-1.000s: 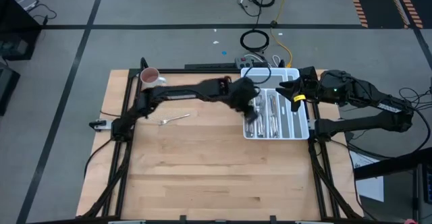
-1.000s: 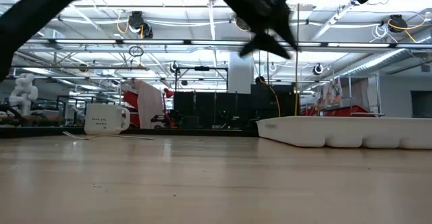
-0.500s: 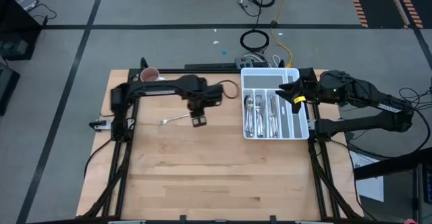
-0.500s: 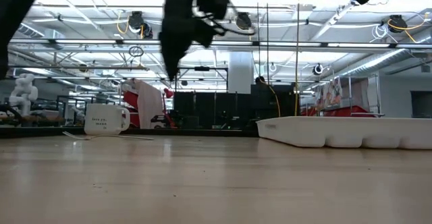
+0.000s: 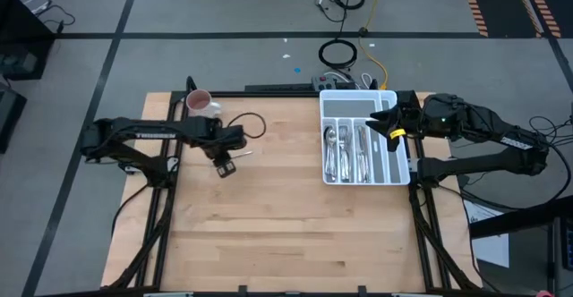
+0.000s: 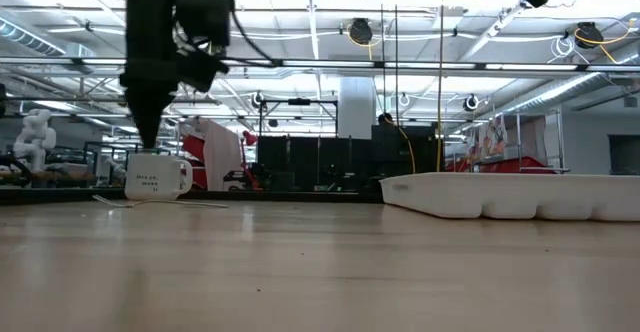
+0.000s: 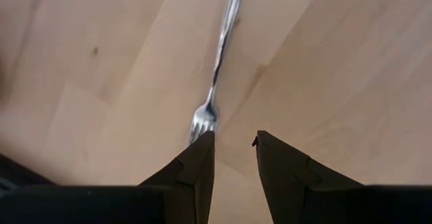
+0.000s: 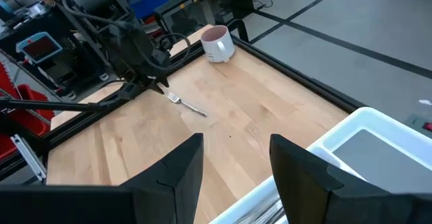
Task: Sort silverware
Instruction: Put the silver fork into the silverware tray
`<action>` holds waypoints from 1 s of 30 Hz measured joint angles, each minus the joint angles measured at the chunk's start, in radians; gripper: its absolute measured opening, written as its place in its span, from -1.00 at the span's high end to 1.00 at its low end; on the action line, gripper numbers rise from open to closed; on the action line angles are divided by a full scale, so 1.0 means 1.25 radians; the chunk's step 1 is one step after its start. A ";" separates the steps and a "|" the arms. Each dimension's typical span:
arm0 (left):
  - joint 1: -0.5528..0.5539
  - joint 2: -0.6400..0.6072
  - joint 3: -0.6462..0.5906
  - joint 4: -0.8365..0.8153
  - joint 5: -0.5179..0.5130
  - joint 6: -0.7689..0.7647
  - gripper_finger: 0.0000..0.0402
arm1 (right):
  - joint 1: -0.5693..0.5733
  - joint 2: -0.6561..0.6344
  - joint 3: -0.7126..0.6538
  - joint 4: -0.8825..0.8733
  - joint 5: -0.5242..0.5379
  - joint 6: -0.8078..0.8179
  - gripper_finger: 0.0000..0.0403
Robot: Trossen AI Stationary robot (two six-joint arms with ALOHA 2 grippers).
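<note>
A fork (image 7: 214, 82) lies left of the tray (image 5: 390, 167) (mug (image 5: 198, 102) behind).

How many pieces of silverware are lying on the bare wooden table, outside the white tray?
1: a fork lies near the mug, just below the left hand. The other silverware is in the tray; some may be hidden under the arm.

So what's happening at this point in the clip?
A two-armed robot is sorting silverware. The white compartmented tray on the right of the wooden table already holds most of the shiny metal cutlery. One slim silver fork lies loose on the wood near the white mug with a pink inside. The left gripper hangs just above the fork's tines, open and holding nothing. The right gripper, also open and empty, waits over the tray's edge.
</note>
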 joint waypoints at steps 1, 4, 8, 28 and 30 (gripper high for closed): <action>0.000 -0.004 -0.018 0.006 -0.002 -0.003 0.42 | 0.000 0.000 0.000 0.000 0.000 0.000 0.20; 0.000 -0.003 -0.060 0.051 0.002 -0.004 0.42 | 0.000 0.000 0.000 0.000 0.001 0.000 0.20; 0.000 0.016 -0.099 0.129 0.005 0.002 0.42 | 0.000 0.000 0.000 0.000 0.007 0.000 0.20; 0.057 0.179 -0.164 0.218 0.013 0.128 0.95 | 0.000 0.001 0.000 -0.003 0.006 0.000 0.20; 0.057 0.167 -0.164 0.223 0.019 0.128 0.97 | 0.000 0.001 0.000 -0.004 0.005 -0.003 0.20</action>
